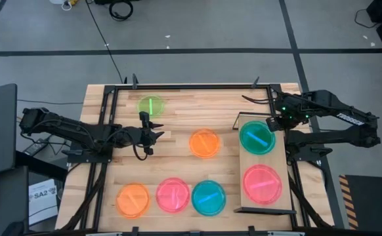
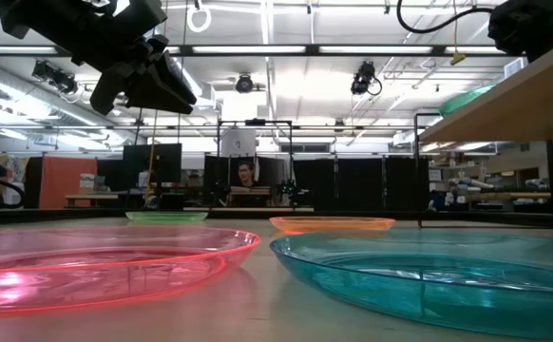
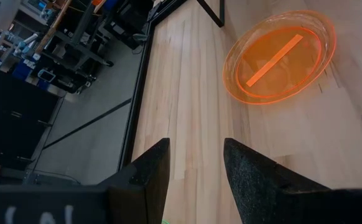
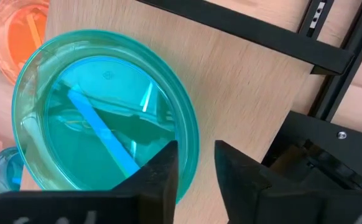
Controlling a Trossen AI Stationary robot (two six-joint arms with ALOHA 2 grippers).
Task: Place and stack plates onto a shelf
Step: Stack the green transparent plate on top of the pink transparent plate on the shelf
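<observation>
The shelf (image 1: 289, 172) stands on the table's right side, with a teal plate (image 1: 256, 137) on its far half and a pink plate (image 1: 263, 183) on its near half. My right gripper (image 4: 196, 165) hovers at the teal plate's (image 4: 100, 118) far-right rim, narrowly open, one finger over the plate's inside and one outside it. My left gripper (image 1: 149, 133) is open above bare table between a green plate (image 1: 150, 105) and an orange plate (image 1: 204, 143); that orange plate (image 3: 280, 56) lies ahead of it. Near the front edge lie orange (image 1: 133, 200), pink (image 1: 172, 195) and teal (image 1: 209, 196) plates.
The black frame rails (image 1: 178, 86) run along the table's far edge and down both sides. In the low view the shelf (image 2: 505, 104) stands raised on the right, above the table top. Bare wood (image 1: 178, 167) lies between the middle orange plate and the front row.
</observation>
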